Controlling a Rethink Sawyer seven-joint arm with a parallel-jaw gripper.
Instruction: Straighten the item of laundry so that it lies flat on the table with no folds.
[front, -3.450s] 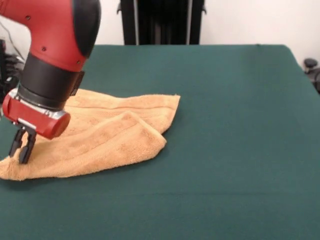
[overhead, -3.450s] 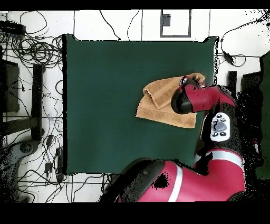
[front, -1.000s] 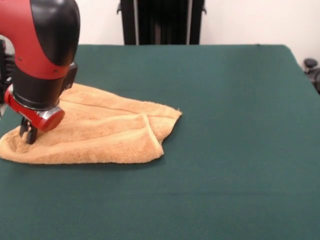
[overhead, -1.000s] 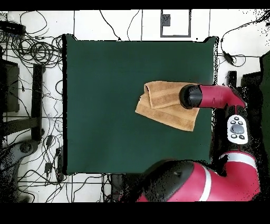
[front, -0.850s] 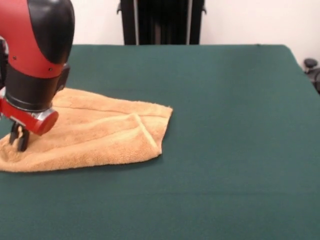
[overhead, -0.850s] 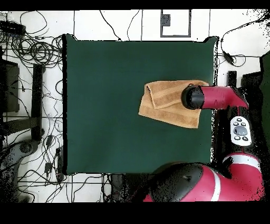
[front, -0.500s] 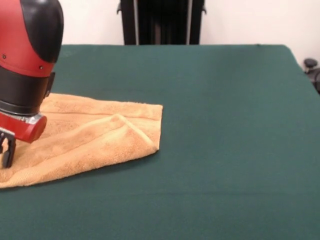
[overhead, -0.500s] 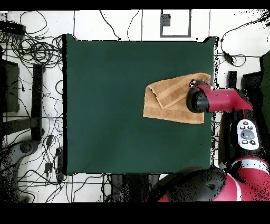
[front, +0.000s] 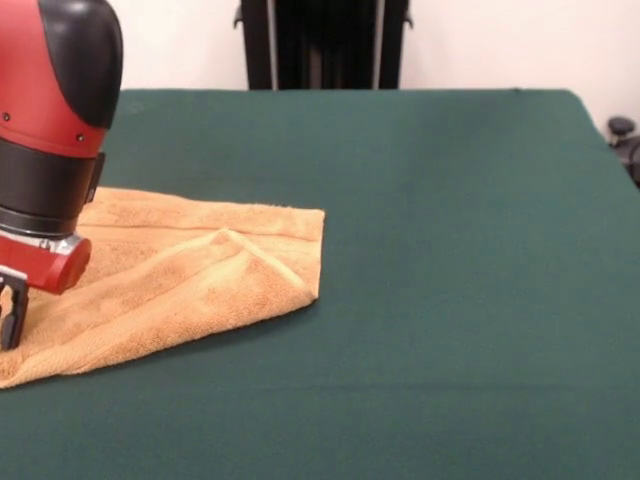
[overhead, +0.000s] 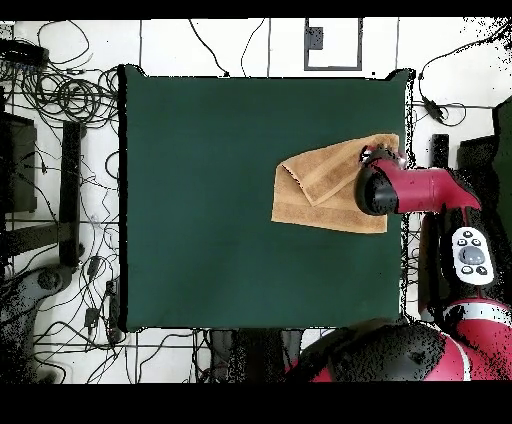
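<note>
Golden-tan terry hand towel (front: 190, 270) lies folded at 3 o'clock of the dark teal felt worktop (overhead: 200, 200) overhead — black claw (front: 8, 312) on its edge, grip state can't tell.

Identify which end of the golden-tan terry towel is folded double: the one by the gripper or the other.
The other end: the golden-tan terry towel, away from the gripper, shows a diagonal flap lying over it.

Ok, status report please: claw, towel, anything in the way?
Claw low on towel corner, grip not visible. Towel folded over, not flat. Nothing else on table.
</note>
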